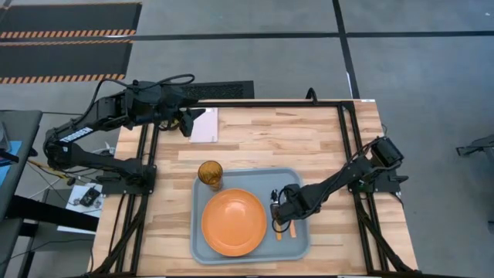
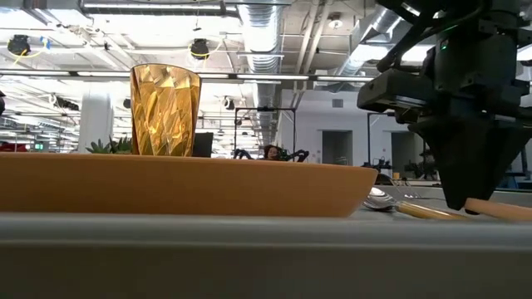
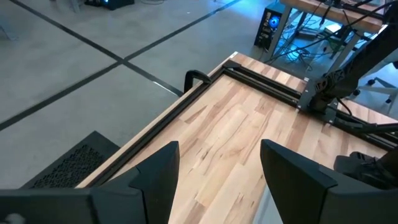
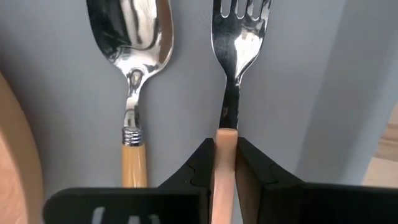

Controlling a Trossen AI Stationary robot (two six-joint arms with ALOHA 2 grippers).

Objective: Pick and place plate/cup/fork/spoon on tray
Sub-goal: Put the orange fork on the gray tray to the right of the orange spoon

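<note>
The right gripper [image 4: 225,163] stands low over the large pale grey-blue rectangular tray [image 1: 244,174], jaws nearly shut and clamped on the orange handle of the silver-tined fork [image 4: 235,43]. The fork's long axis runs straight out between the jaws, parallel to and just beside the orange-handled, round-bowled spoon [image 4: 134,37] lying on the tray next to the round orange plate [image 1: 234,222]. Judged: release remains; the left gripper [image 3: 219,171], jaws wide and empty, waits well apart.
</note>
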